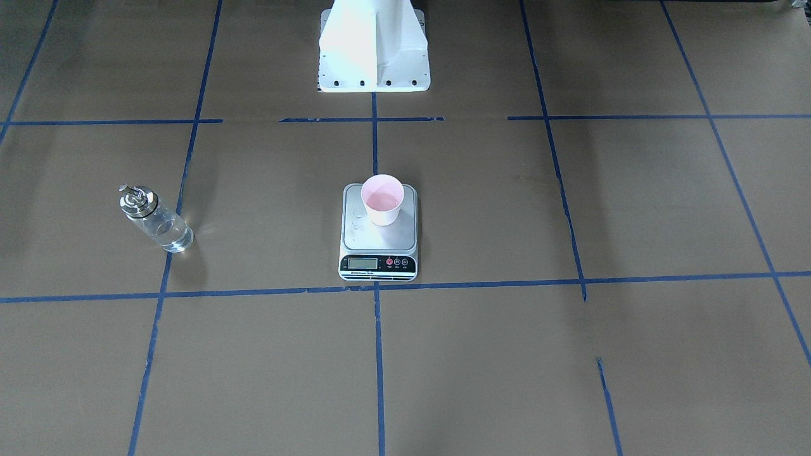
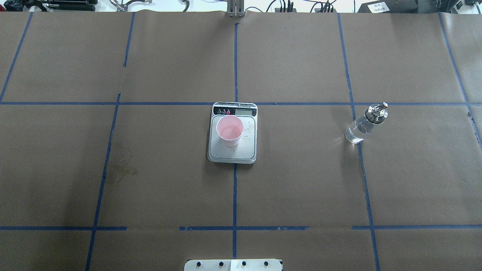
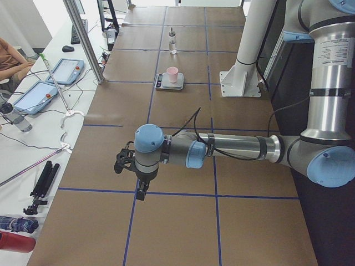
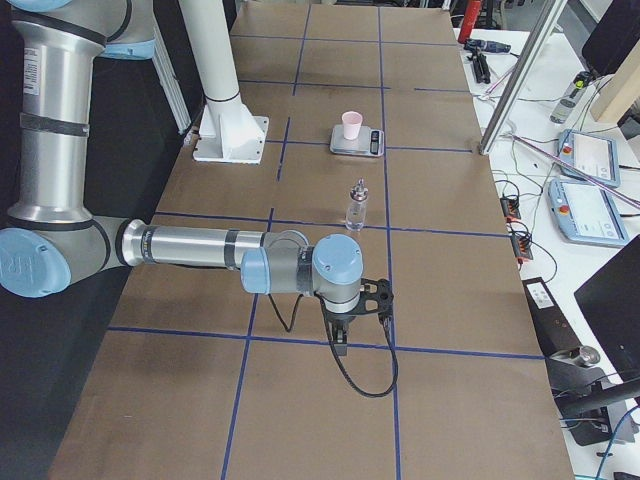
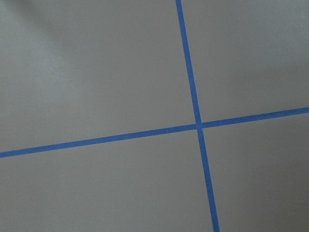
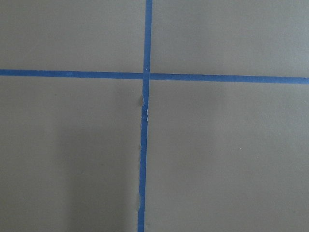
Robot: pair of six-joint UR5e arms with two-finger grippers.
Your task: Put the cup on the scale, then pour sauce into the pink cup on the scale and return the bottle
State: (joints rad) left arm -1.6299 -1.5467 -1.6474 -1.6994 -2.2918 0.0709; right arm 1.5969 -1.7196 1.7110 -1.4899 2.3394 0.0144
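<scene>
While the bottle (image 2: 363, 126) stands (cap up), left end effector (image 3: 140, 193) and right end effector (image 4: 342, 343) grips are unclear.

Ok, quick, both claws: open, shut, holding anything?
Left claw: open or shut cannot be told, but empty; it is far from the cup and bottle.
Right claw: open or shut cannot be told either, but empty too; also nowhere near them.

Brown paper (image 6: 227, 154) fills the view, with a soft shadow toward the lower left corner. A long blue tape strip (image 6: 231, 78) runs from the left edge to the right edge, near the top. A second blue strip (image 6: 142, 159) runs from the top edge to the bottom edge just left of centre, and looks ragged below the crossing.
</scene>
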